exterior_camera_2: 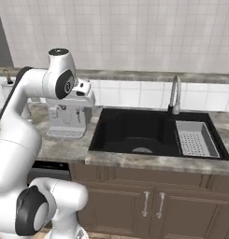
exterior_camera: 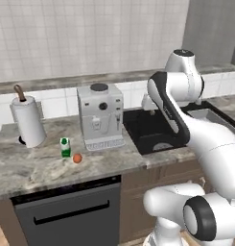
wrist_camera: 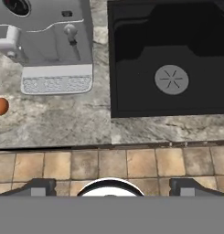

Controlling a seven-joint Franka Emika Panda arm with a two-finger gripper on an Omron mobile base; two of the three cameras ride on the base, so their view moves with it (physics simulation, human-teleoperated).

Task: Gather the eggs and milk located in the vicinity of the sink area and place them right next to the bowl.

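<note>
**Arm raised beside the sink, milk and one egg waiting left of the coffee machine**

From the left base view, you see the milk point(exterior_camera: 65, 147) standing upright on the tabletop point(exterior_camera: 37, 168), with an egg point(exterior_camera: 77, 158) just beside it, near the front edge. A coffee machine point(exterior_camera: 100, 116) stands between them and the black sink point(exterior_camera: 150, 129); a paper-towel roll point(exterior_camera: 28, 120) stands further left.

From the right base view, the sink point(exterior_camera_2: 134, 133) holds a grey drainer tray point(exterior_camera_2: 195, 139) beneath a chrome tap point(exterior_camera_2: 175, 97).

In the hand view, the fingers point(wrist_camera: 44, 186) sit wide apart, holding nothing. The egg point(wrist_camera: 0, 106) lies at the left edge.

Expect the egg to be light, smooth and fragile: pinch gently across its narrow middle. The carton looks stiff; grip its flat sides mid-height.
</note>
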